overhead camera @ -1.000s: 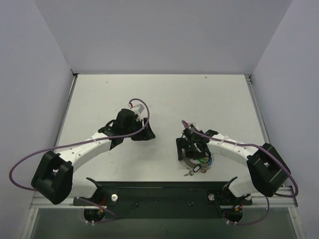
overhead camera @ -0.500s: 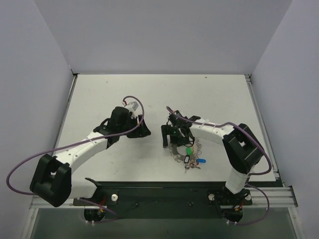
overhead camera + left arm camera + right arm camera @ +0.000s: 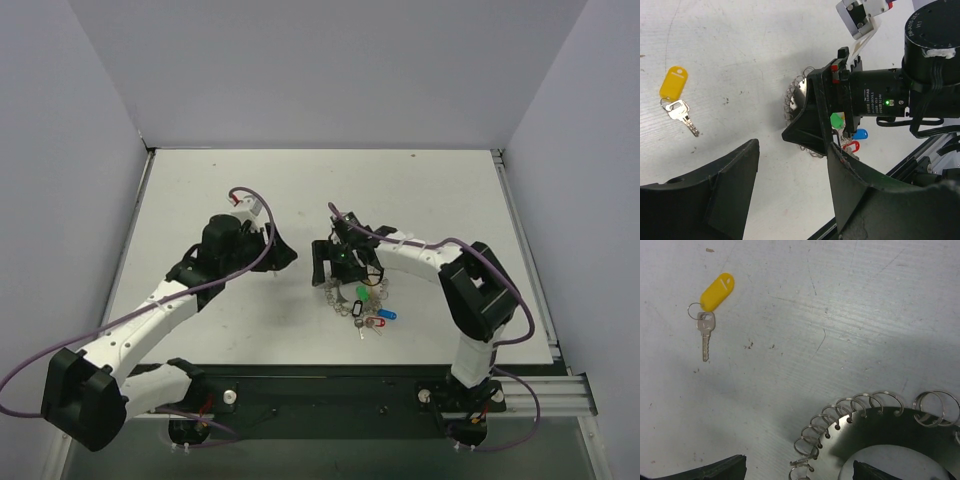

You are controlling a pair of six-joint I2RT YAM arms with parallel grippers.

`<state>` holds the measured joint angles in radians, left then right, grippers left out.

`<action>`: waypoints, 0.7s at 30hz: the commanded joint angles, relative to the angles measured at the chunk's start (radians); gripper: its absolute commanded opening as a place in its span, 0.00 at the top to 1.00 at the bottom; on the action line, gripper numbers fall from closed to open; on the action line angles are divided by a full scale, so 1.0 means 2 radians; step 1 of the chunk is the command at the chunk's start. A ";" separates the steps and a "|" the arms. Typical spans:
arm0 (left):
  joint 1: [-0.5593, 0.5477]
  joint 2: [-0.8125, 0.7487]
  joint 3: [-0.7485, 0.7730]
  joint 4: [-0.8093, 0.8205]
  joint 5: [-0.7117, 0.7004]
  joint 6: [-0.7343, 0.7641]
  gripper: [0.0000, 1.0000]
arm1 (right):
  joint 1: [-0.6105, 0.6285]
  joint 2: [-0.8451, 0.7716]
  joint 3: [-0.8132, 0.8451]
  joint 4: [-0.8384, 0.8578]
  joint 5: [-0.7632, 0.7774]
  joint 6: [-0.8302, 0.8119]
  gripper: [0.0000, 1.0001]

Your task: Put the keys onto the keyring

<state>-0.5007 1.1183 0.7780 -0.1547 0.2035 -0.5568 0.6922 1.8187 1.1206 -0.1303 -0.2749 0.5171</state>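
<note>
left hand (image 3: 283, 257), right hand (image 3: 322, 268) open

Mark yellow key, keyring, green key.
yellow key (image 3: 716, 293): right wrist view, on its yellow head.
keyring (image 3: 867, 429): right wrist view, on the flat band inside the coils.
green key (image 3: 361, 294): top view, on its green head.

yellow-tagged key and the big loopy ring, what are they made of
The oval yellow tag looks like glossy moulded plastic: uniform colour, soft sheen. Its small silver key looks like bright bare metal. The large ring of silvery loops seems to be thin shiny steel wire threaded through a dark flat plate, probably metal.
</note>
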 commanded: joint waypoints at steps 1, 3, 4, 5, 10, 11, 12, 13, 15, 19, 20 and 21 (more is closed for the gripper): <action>0.002 -0.015 -0.022 0.050 0.028 0.011 0.34 | -0.012 -0.083 -0.011 -0.002 0.000 -0.019 0.13; 0.000 -0.016 -0.032 0.070 0.045 0.011 0.34 | -0.027 -0.114 -0.023 -0.002 -0.003 -0.019 0.13; 0.000 -0.017 -0.045 0.095 0.048 0.010 0.34 | -0.033 -0.125 -0.029 -0.001 -0.004 -0.019 0.13; -0.003 -0.018 -0.051 0.106 0.059 0.009 0.34 | -0.042 -0.134 -0.034 -0.001 -0.007 -0.018 0.13; -0.023 -0.006 -0.066 0.132 0.072 0.010 0.34 | -0.112 -0.211 -0.082 0.001 -0.002 -0.014 0.13; -0.026 0.002 -0.065 0.132 0.071 0.010 0.34 | -0.121 -0.224 -0.092 0.002 0.001 -0.015 0.13; -0.029 0.008 -0.065 0.133 0.071 0.009 0.34 | -0.145 -0.248 -0.105 0.001 0.004 -0.018 0.13; -0.038 0.017 -0.065 0.135 0.067 0.007 0.35 | -0.156 -0.258 -0.113 0.002 0.008 -0.018 0.13; -0.050 0.027 -0.069 0.140 0.037 -0.020 0.35 | -0.177 -0.283 -0.125 0.001 0.013 -0.018 0.13; -0.079 0.066 -0.099 0.211 0.028 -0.072 0.35 | -0.216 -0.293 -0.148 -0.008 0.012 -0.017 0.12; -0.082 0.074 -0.104 0.222 0.037 -0.079 0.35 | -0.217 -0.292 -0.149 -0.010 0.005 -0.015 0.12; -0.085 0.082 -0.108 0.229 0.039 -0.088 0.35 | -0.218 -0.287 -0.151 -0.012 0.000 -0.014 0.12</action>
<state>-0.6426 1.2255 0.5987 0.1520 0.2844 -0.6312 0.2718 1.2480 0.8371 -0.1280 -0.2592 0.4931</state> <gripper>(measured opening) 0.654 0.877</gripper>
